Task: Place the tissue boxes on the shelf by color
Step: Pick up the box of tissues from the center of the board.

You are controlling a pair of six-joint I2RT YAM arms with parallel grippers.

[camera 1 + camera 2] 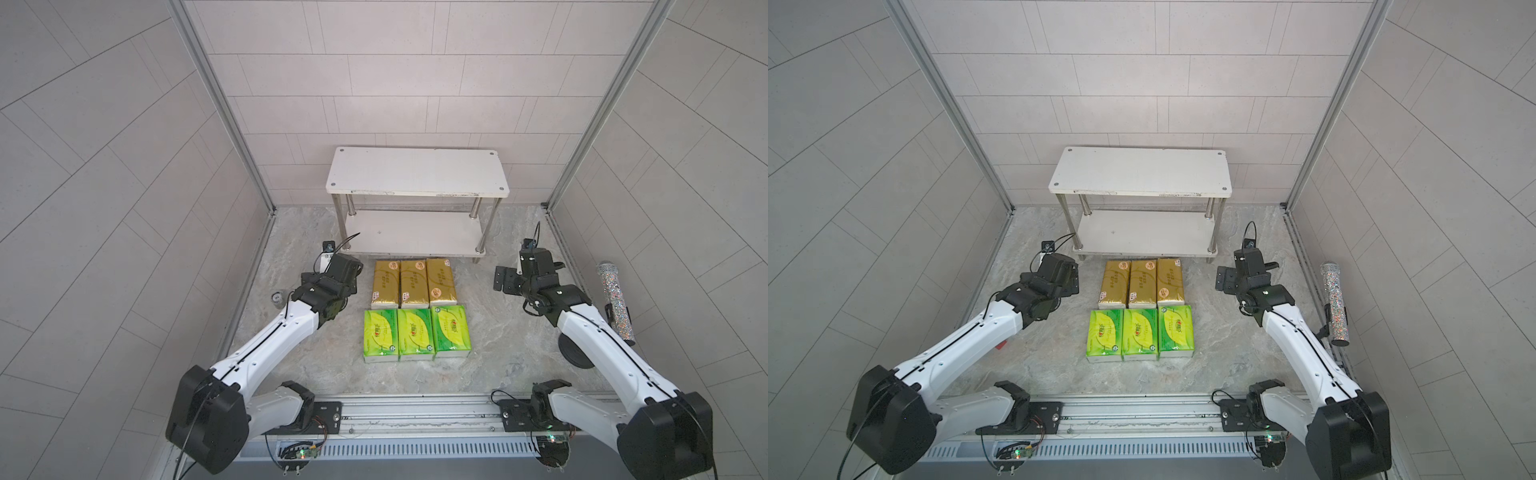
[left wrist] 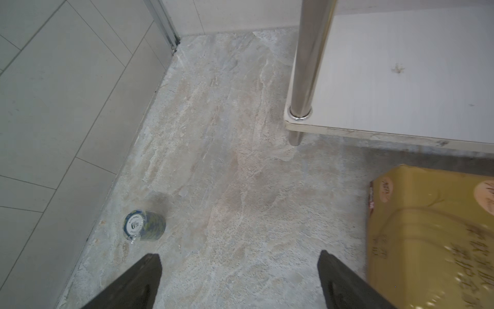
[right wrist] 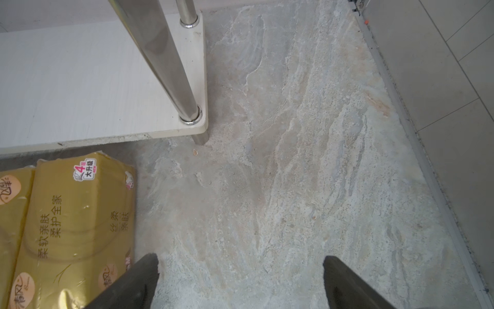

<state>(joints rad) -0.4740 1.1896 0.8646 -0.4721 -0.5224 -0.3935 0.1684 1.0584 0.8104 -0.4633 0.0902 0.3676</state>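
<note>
Three gold-brown tissue boxes (image 1: 413,284) (image 1: 1143,283) lie side by side on the stone floor, just in front of the shelf (image 1: 417,170) (image 1: 1140,170). Three green-and-yellow tissue boxes (image 1: 415,334) (image 1: 1140,333) form a second row nearer the arms. Both white boards of the shelf are bare. My left gripper (image 1: 336,270) (image 2: 239,255) hangs open left of the gold row, with only floor between its fingers. To the right of that row my right gripper (image 1: 533,268) (image 3: 240,256) is open too and holds nothing. Each wrist view catches one end gold box (image 2: 427,227) (image 3: 80,214) and a corner of the lower board (image 2: 401,80) (image 3: 80,80).
A small stack of chips (image 1: 277,297) (image 2: 144,226) stands by the left wall. A glittery cylinder on a black stand (image 1: 617,303) (image 1: 1335,303) leans at the right wall. Shiny metal legs (image 2: 310,53) (image 3: 165,67) carry the shelf. Tiled walls close in three sides.
</note>
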